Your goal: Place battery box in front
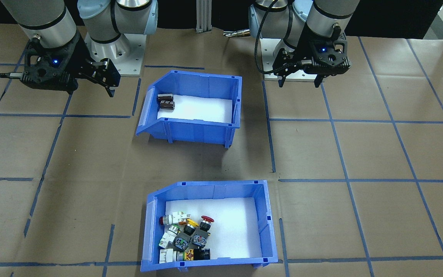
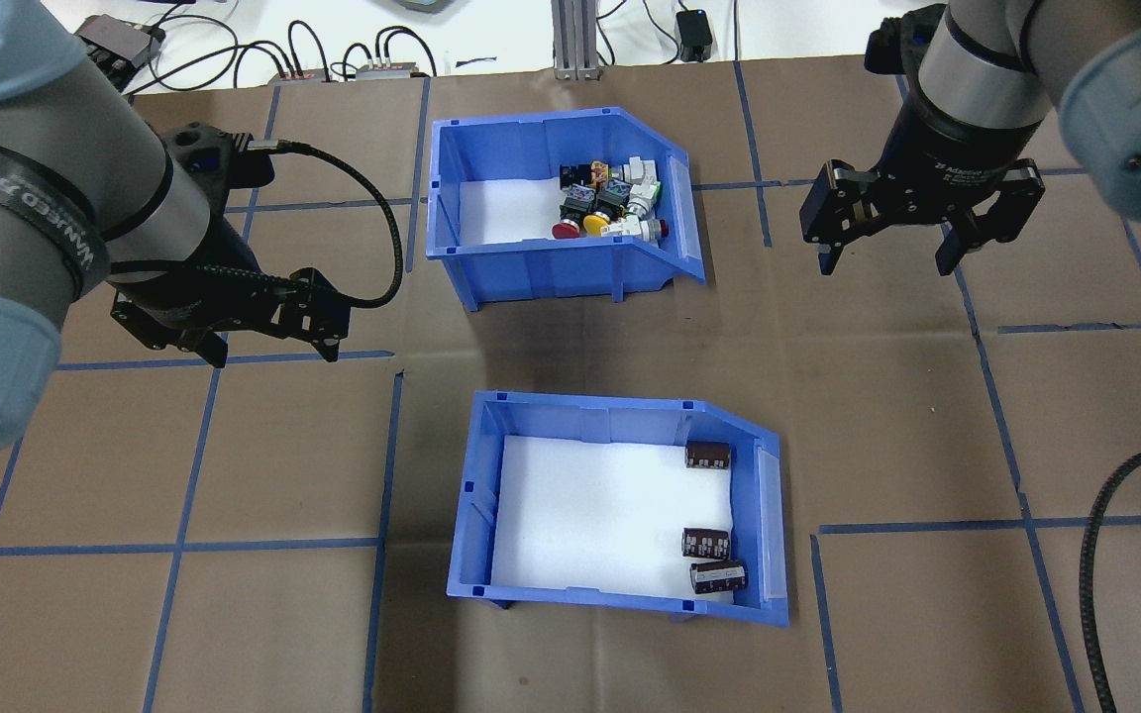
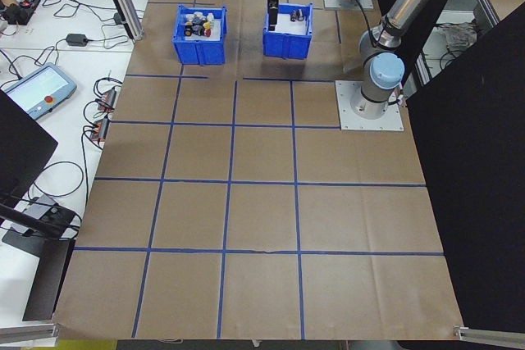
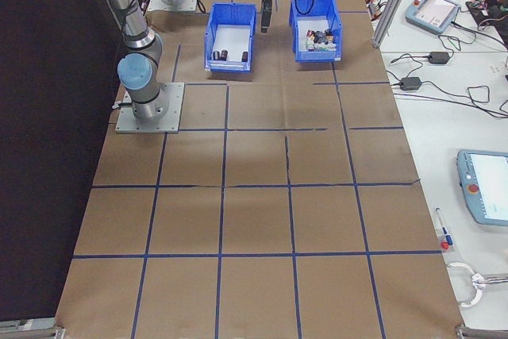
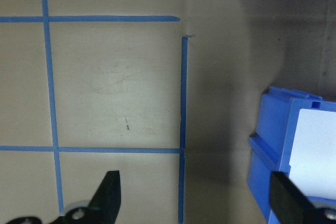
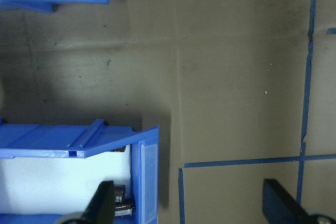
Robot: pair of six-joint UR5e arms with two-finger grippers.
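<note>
Overhead exterior view: we see the battery box (image 2: 620, 515) in the lower centre of the frame, resting on the brown paper table cover (image 2: 927, 446), its sloped lip toward the right edge of the frame.
Cells: three dark brown batteries (image 2: 707, 456) lie on the box's white liner along its right side; one sits apart toward the top, the other two lie close together near the bottom right corner.
Other bin: a matching blue bin of push-button switches (image 2: 561, 223) stands in the upper centre, well apart from the battery box.
Left gripper (image 2: 273, 342): at the left of the frame, above the paper and apart from both bins; in the left wrist view we see its fingers spread wide with nothing between them.
Right gripper (image 2: 892, 262): at the upper right, above the paper, to the right of the switch bin; its fingers are spread and empty, and the right wrist view shows the battery box's lip corner below it.
Front-facing view: we find the battery box (image 1: 194, 107) in the upper centre and the switch bin (image 1: 210, 227) at the bottom centre.
</note>
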